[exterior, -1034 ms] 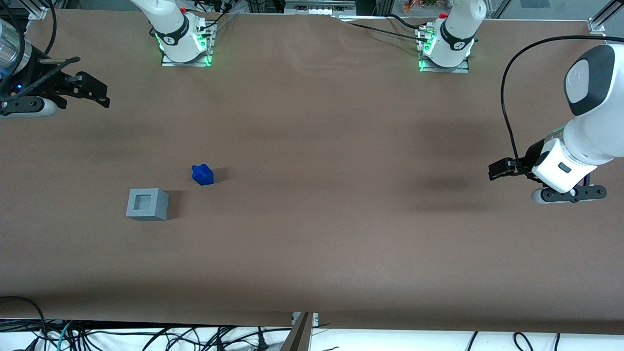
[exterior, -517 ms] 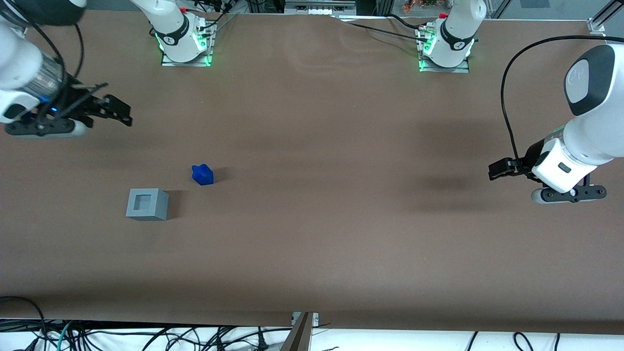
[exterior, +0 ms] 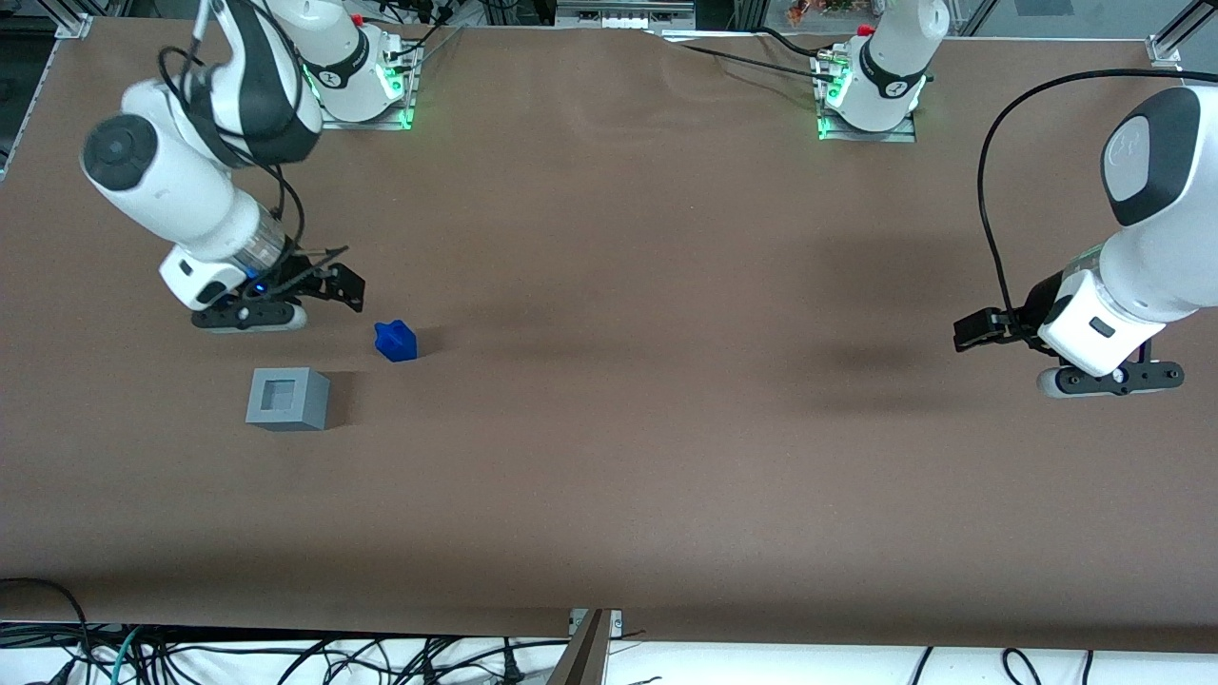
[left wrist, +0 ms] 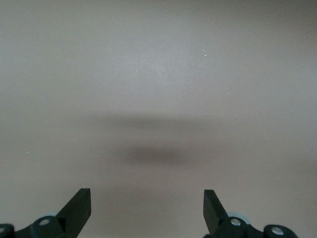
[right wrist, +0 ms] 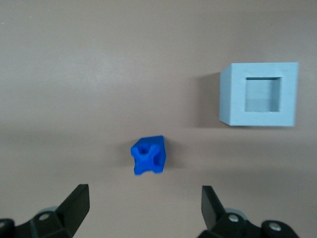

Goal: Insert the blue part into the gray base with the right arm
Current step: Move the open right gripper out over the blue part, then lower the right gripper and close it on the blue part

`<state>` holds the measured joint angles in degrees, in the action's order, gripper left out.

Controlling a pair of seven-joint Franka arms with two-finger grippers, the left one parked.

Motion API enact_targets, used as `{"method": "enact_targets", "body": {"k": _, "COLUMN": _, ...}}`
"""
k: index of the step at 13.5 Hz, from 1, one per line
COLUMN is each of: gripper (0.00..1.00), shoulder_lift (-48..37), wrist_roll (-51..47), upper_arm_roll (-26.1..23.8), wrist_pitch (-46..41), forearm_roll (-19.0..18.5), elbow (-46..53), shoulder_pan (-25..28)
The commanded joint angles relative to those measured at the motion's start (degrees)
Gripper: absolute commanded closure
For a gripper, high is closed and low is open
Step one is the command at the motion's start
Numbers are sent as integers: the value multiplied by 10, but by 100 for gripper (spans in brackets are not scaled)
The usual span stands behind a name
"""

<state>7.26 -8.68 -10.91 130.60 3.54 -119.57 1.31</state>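
The blue part (exterior: 396, 342) (right wrist: 148, 155) stands on the brown table with its notched top up. The gray base (exterior: 287, 399) (right wrist: 259, 94) sits a little nearer the front camera, its square recess facing up and empty. The right arm (exterior: 181, 195) reaches down over the table, and its black gripper (exterior: 344, 287) (right wrist: 144, 203) hangs open well above the table, slightly farther from the front camera than the blue part. Nothing is between its fingers.
Two arm bases with green lights (exterior: 362, 81) (exterior: 871, 90) stand at the table's back edge. Cables (exterior: 285, 656) hang below the table's front edge.
The right arm has swung in from the table's end and dropped, bringing its open gripper closer to the blue part. The blue part and gray base have not moved.
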Motion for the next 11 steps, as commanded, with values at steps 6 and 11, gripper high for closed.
{"method": "enact_targets", "body": {"k": 6, "gripper": 1, "shoulder_lift": 81, "wrist_roll": -40, "upper_arm_roll": -2, "wrist_pitch": 158, "forearm_roll": -16, "elbow": -60, "shoulder_pan": 38}}
{"method": "enact_targets", "body": {"k": 11, "gripper": 1, "shoulder_lift": 103, "wrist_roll": -48, "upper_arm_roll": 0, "wrist_pitch": 158, "forearm_roll": -67, "elbow": -57, "shoulder_pan": 38}}
